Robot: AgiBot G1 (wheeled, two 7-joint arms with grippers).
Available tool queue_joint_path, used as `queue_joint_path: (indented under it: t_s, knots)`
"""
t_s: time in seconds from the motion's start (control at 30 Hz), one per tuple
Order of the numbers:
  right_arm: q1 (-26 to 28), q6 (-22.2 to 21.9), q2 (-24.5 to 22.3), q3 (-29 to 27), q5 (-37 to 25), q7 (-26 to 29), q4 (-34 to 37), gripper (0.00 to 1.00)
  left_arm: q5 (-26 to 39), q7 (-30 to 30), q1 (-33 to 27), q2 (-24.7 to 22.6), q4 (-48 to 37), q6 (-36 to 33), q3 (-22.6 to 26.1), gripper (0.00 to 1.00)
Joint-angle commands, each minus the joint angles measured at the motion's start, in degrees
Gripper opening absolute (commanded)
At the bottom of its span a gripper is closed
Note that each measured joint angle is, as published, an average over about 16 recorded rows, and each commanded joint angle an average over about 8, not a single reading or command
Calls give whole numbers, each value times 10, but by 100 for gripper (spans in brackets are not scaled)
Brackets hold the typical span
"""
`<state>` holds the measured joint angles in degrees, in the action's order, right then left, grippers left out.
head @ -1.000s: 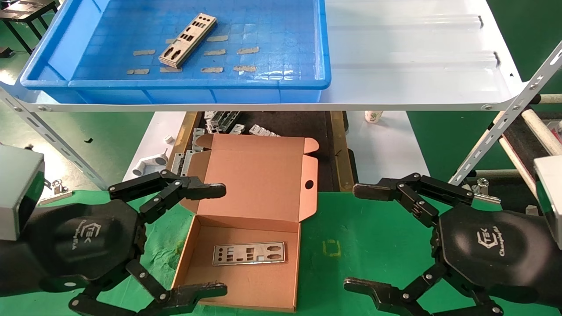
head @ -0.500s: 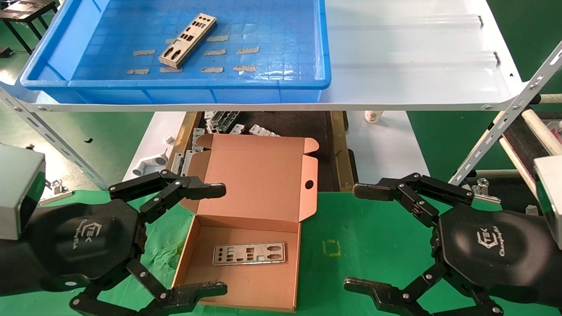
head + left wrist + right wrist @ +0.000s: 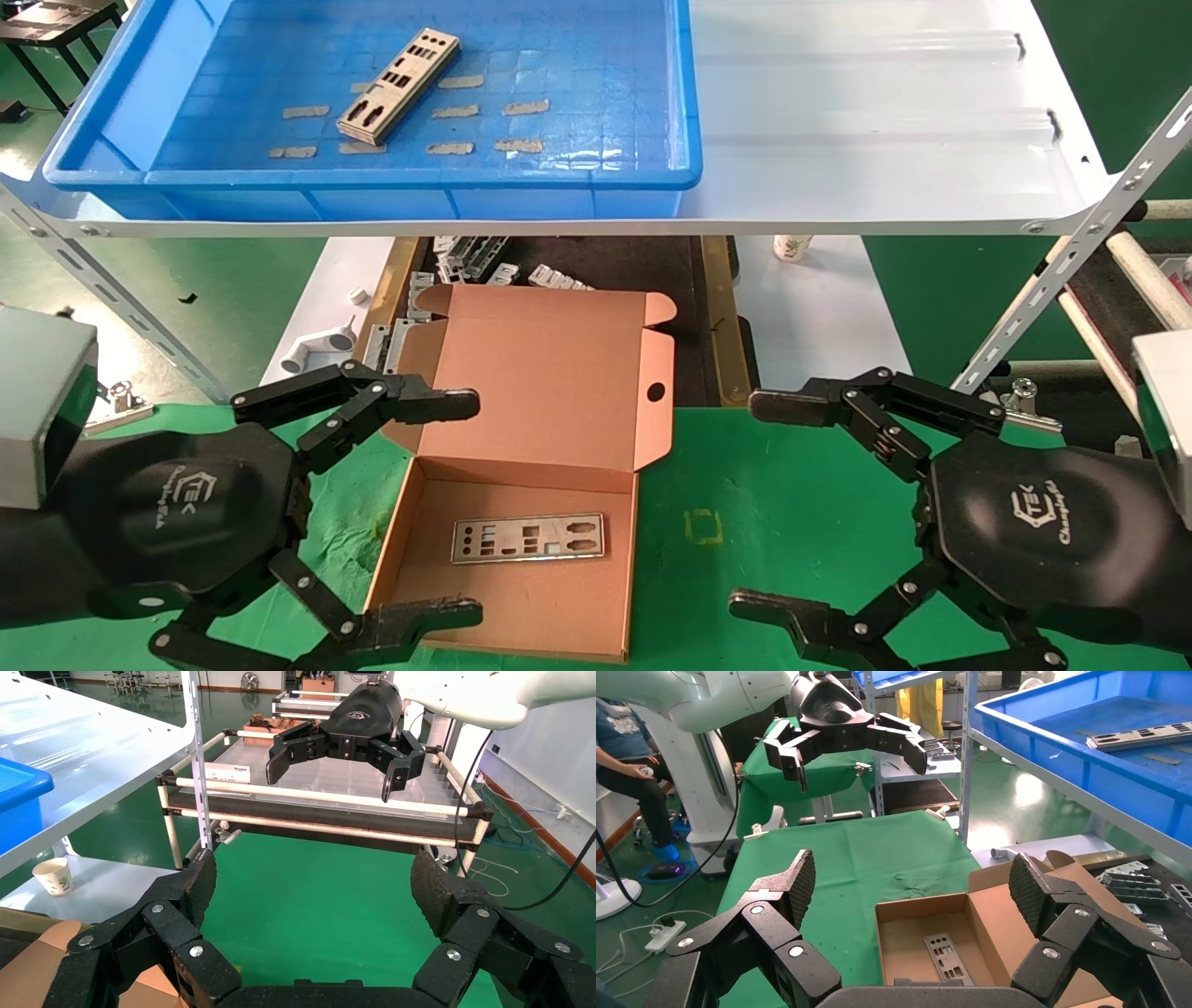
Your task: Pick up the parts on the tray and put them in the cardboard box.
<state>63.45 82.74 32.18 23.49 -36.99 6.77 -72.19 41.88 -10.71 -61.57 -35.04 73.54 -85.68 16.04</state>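
One silver punched plate [image 3: 399, 85] lies aslant on the floor of the blue tray [image 3: 372, 177] at the far left. Another plate [image 3: 528, 539] lies flat in the open cardboard box [image 3: 410, 522] on the green cloth; it also shows in the right wrist view [image 3: 946, 955]. My left gripper [image 3: 456, 508] is open and empty beside the box's left wall, its fingers straddling that side. My right gripper [image 3: 768, 508] is open and empty over the green cloth to the right of the box. The tray shows in the right wrist view [image 3: 1088, 776].
The tray rests on a white ribbed shelf sheet [image 3: 885, 121] above the bench. Grey metal brackets [image 3: 475, 261] lie on a dark mat behind the box. A paper cup [image 3: 792, 247] stands under the shelf. Slanted shelf struts [image 3: 1062, 270] rise at the right.
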Motion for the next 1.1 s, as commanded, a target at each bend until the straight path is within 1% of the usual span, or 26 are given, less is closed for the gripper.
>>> queue_joint_path:
  t_s: [0.03,1.1]
  knots:
    - [0,0,0,0,0,0,0,100,0,0,0,0,0,0,0,100]
    - [0,0,0,0,0,0,0,100,0,0,0,0,0,0,0,100]
